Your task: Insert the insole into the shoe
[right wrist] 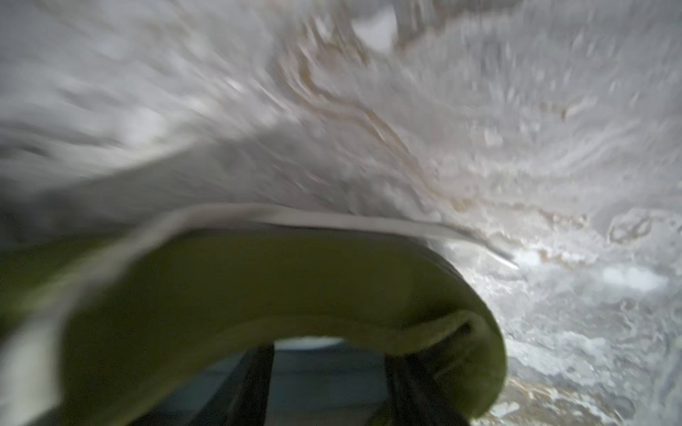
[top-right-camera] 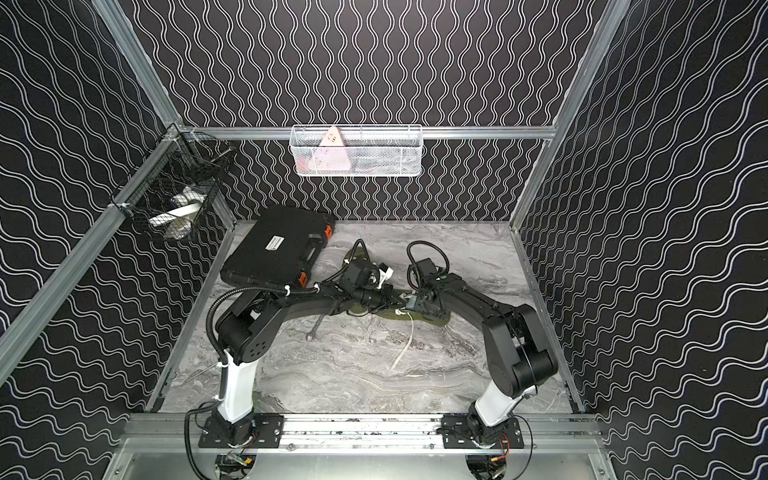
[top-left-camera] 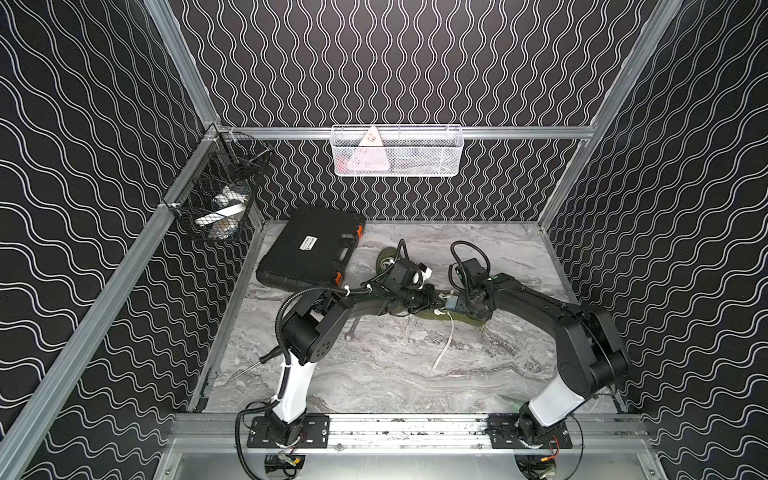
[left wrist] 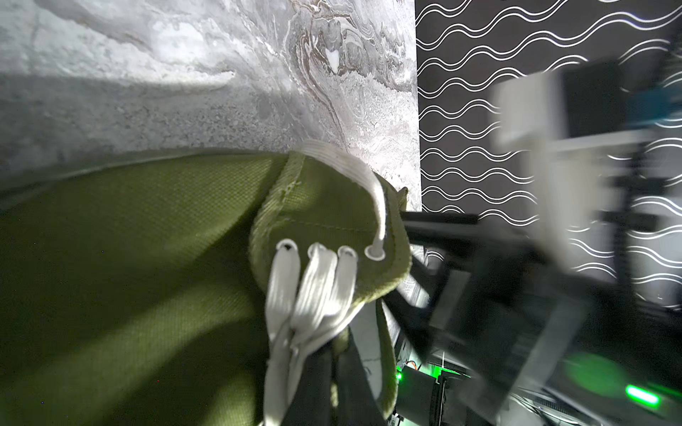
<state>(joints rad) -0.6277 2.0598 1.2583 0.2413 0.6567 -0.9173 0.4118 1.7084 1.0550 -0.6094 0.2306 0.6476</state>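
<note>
An olive-green shoe (top-left-camera: pixel 440 322) with white laces (top-left-camera: pixel 446 345) lies on the marble table in both top views, and both grippers meet over it. My left gripper (top-left-camera: pixel 436 301) is shut on the shoe's laced flap; in the left wrist view its dark fingers (left wrist: pixel 324 387) pinch the green fabric beside the laces (left wrist: pixel 313 295). My right gripper (top-left-camera: pixel 454 306) is at the shoe's opening. In the blurred right wrist view a blue-grey insole (right wrist: pixel 324 376) lies between its two dark fingers (right wrist: pixel 258 387) and runs under the shoe's green collar (right wrist: pixel 258 287).
A black tool case (top-left-camera: pixel 309 247) lies at the back left. A wrench (top-left-camera: pixel 351 332) and a screwdriver (top-left-camera: pixel 253 365) lie near the left arm. An olive object (top-left-camera: pixel 384 255) sits behind the left wrist. A white basket (top-left-camera: pixel 397 151) and a black basket (top-left-camera: pixel 216 195) hang on the walls.
</note>
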